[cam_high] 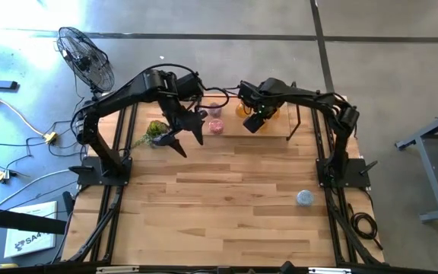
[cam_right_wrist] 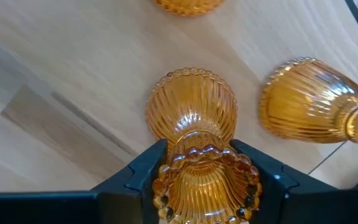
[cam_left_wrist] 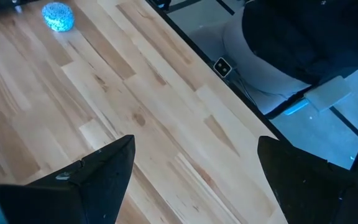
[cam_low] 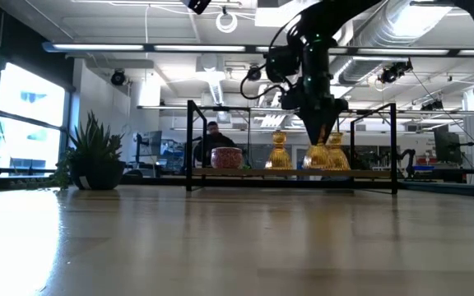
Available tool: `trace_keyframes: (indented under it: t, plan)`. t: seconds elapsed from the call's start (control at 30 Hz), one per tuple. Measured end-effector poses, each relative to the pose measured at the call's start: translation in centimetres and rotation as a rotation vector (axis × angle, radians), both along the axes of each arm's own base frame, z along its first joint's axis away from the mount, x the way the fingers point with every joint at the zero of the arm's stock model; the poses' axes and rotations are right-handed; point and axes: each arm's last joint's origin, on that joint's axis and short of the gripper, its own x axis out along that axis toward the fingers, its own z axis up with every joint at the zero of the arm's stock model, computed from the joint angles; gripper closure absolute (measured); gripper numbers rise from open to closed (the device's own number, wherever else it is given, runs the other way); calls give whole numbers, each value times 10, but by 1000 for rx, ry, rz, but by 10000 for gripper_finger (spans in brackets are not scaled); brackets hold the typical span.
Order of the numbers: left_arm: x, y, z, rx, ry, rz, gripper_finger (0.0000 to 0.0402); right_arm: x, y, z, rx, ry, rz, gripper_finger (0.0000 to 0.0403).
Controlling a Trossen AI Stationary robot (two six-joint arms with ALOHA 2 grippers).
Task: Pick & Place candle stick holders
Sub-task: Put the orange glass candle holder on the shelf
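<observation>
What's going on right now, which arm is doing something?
Right gripper opening around amber holder at the far edge. Left gripper open, empty, above the table. Second amber holder close beside.

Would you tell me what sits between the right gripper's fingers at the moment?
The right gripper is opening around an amber candle stick holder. Two more amber holders stand nearby. Its base contact with the table is hidden.

One camera looks straight down, one level across the table, both sharing the far edge; wrist cameras look close.
</observation>
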Motion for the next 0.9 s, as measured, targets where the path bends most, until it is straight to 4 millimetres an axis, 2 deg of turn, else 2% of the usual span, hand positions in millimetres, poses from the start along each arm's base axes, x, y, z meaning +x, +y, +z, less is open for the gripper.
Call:
trace_keyframes:
  t: [0.9]
  plan:
    - [-1,0,0,3,8,3,66,-1,2,1,43,-5,43,233]
